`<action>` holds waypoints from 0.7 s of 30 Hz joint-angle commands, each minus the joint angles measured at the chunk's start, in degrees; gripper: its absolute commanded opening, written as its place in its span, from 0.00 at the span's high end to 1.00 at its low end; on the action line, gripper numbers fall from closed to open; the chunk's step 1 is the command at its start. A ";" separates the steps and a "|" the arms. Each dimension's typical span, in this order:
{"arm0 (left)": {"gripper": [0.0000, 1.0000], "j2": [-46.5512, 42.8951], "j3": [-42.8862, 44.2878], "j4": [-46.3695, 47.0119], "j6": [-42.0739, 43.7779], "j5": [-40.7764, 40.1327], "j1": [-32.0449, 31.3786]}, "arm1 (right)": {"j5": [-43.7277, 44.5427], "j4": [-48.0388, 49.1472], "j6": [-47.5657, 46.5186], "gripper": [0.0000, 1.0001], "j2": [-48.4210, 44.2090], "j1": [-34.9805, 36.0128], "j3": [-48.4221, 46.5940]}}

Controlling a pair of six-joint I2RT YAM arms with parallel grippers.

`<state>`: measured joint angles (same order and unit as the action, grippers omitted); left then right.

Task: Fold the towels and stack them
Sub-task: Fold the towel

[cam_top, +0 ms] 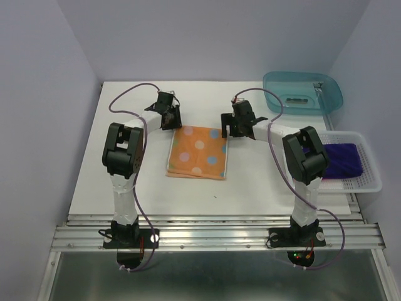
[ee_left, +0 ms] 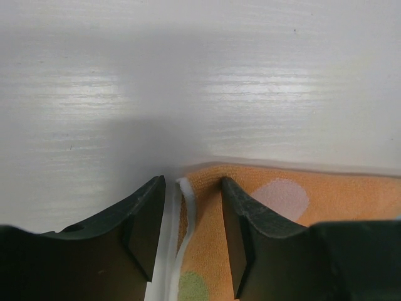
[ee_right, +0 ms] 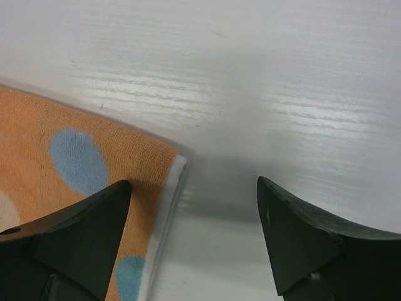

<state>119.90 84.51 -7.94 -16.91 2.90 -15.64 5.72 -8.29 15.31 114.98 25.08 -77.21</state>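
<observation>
Orange towel point(cam_top: 197, 152) with pale blue and white dots. Lies flat on the white surface point(cam_top: 125, 182), roughly square, with a narrow white hem showing at its corners.

Left jaws at the far left corner of this towel, tips pointing down. Released but set fairly narrow. Straddle the corner's white hem, with one finger point(ee_left: 250, 226) on the orange cloth and the other point(ee_left: 141, 219) on bare surface just outside the towel's edge. Not pressed on the hem from both sides: a strip of surface visible beside it.

Right jaws at the far right corner of the orange towel, released and spread wide. One finger point(ee_right: 81, 238) over the orange cloth near a blue dot, the other point(ee_right: 313, 244) over bare surface beyond the towel's hem. Nothing grasped on either side.

Dark purple towel point(cam_top: 341, 160) well to the right of the orange towel, bunched inside a white basket point(cam_top: 369, 182). Teal bin point(cam_top: 332, 94) farther back and to the right of the orange towel, just behind that basket.
</observation>
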 commanded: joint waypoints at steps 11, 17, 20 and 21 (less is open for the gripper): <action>0.67 2.45 3.03 0.47 1.00 3.25 0.35 | -4.22 1.53 -1.86 0.51 5.16 -0.91 -6.72; 0.92 2.71 3.12 0.65 1.00 3.52 0.26 | -4.84 1.44 -2.92 0.62 6.48 -0.91 -7.52; 1.00 2.89 3.38 0.38 0.73 2.99 0.35 | -5.36 1.44 -4.14 0.71 7.01 -0.82 -7.43; 1.00 2.71 3.21 0.65 0.73 2.82 0.35 | -5.36 2.14 -4.67 0.75 7.10 -0.91 -7.08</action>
<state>121.67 85.89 -6.72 -16.62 5.93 -15.64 1.41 -7.70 12.97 120.18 24.43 -82.17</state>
